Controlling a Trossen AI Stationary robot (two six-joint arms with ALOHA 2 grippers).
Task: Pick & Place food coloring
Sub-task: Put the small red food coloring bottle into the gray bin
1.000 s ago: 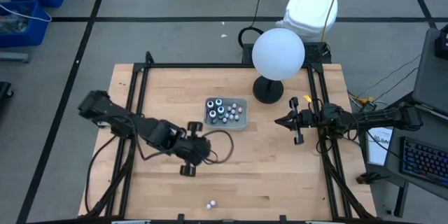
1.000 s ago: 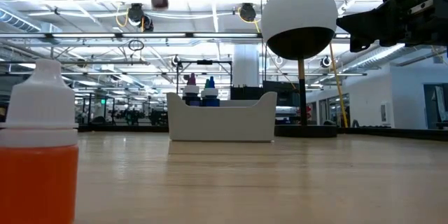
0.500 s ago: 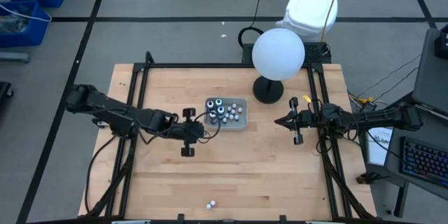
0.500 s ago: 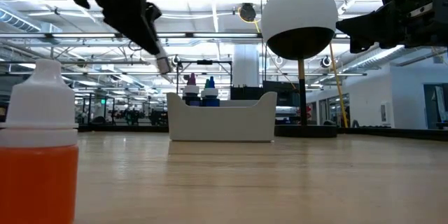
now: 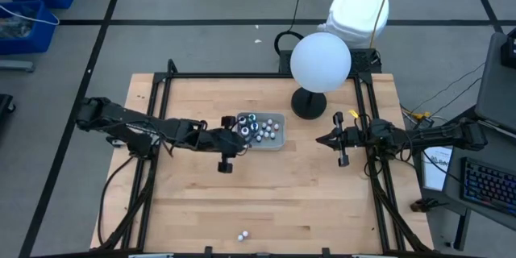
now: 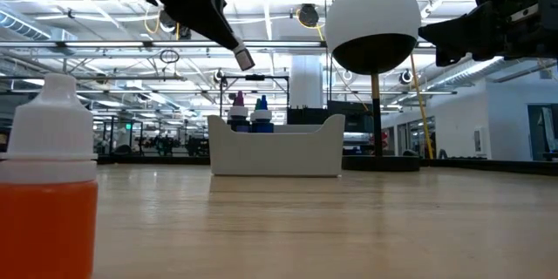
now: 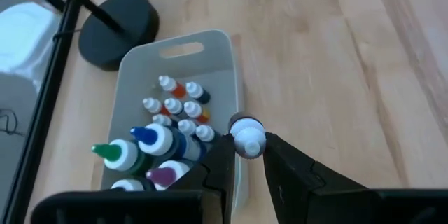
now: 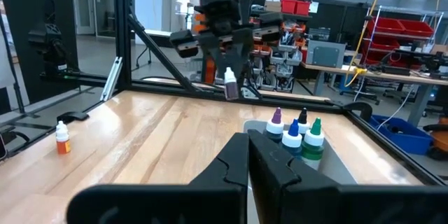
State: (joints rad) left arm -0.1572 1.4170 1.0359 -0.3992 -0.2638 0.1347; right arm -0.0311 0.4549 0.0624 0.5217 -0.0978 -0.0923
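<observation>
- Pale wooden table (image 5: 282, 193) with a black frame carries the work; a big workshop hall shows behind it.
- Left gripper (image 7: 245, 155) hangs in the air with its two dark fingers clamped on one tiny white-capped bottle (image 7: 246, 138), right at the near rim of the light grey plastic tray (image 7: 225, 49); the tray's inside lies just ahead of and below the fingertips.
- Judged from that, this bottle is nearly delivered but not yet released.
- Tray contents: about a dozen small food-coloring bottles (image 7: 171, 122), white-capped ones beyond the held bottle, larger green, blue and purple tops nearer the wrist; crowding makes an exact count unsure.
- One small orange bottle with a white cap (image 5: 242, 235) stands close to another white-capped one on the table, well behind the left gripper, at the front edge. They seem to be the only two left to fetch.
- Right gripper (image 8: 248, 147) waits with fingers pressed together, empty, well across the tray from the left one.
- One large white globe on a black stand (image 5: 320, 62) stands beyond the tray.
</observation>
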